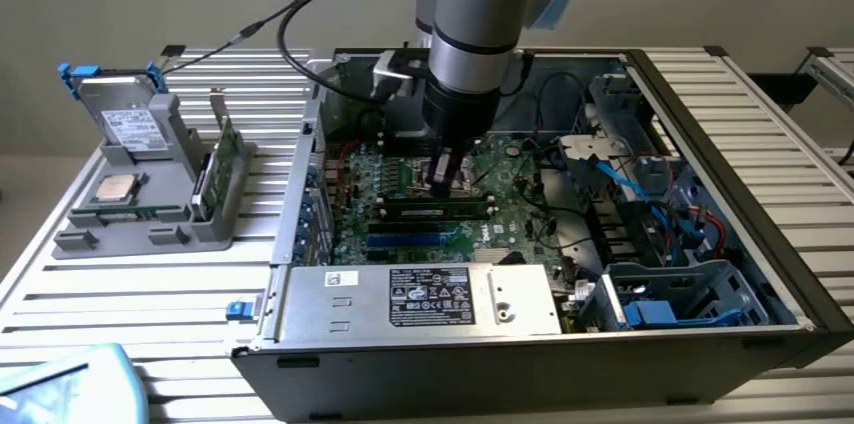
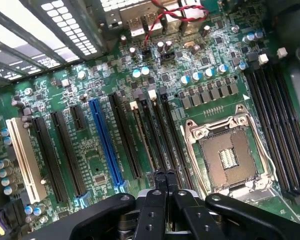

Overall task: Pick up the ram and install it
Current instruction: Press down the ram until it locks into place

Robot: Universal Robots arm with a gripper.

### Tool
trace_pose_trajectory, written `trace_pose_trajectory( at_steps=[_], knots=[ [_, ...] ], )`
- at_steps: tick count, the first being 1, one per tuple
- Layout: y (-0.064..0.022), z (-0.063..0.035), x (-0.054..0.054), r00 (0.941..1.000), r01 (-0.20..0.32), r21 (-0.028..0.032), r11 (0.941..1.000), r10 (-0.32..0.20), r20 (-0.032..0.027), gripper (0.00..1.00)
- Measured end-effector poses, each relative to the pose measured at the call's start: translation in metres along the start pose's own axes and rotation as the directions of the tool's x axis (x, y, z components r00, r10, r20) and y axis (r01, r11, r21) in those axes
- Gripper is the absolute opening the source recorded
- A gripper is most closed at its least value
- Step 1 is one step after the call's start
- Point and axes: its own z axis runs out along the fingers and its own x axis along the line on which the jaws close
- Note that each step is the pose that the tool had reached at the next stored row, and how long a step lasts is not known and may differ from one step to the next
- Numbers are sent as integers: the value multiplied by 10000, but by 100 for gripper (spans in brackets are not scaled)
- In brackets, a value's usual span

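Observation:
The ram (image 1: pixel 430 210), a long narrow green stick with dark chips, stands on edge in a slot of the motherboard (image 1: pixel 514 179) inside the open computer case. My gripper (image 1: pixel 445 184) points straight down, just behind the ram's top edge. I cannot tell whether it touches the stick. In the wrist view the gripper (image 2: pixel 165 176) is shut, with its two black fingertips pressed together and nothing between them. It hangs over the long dark memory slots (image 2: pixel 162 135) next to the empty processor socket (image 2: pixel 225 155).
A grey holder (image 1: pixel 167 234) at the exterior view's left carries a square silver processor chip (image 1: pixel 118 187), a green expansion card (image 1: pixel 220 169) and a drive (image 1: pixel 134 129). The power supply (image 1: pixel 414 299), the case walls (image 1: pixel 747 144) and loose cables (image 1: pixel 627 184) surround the motherboard.

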Motion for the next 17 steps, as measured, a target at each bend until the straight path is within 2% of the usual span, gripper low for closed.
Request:
trace_pose_trajectory(
  at_steps=[3, 7, 12, 17],
  knots=[
    [0, 0, 0, 9990, -449, 6, 9990, 449, 42, 10],
    [0, 0, 0, 9940, -1086, 11, 9941, 1086, 103, 10],
    [0, 1, 0, 9833, -1812, 16, 9834, 1812, 166, 10],
    [0, 0, 0, 9702, -2418, 56, 9703, 2417, 153, 10]
  ],
)
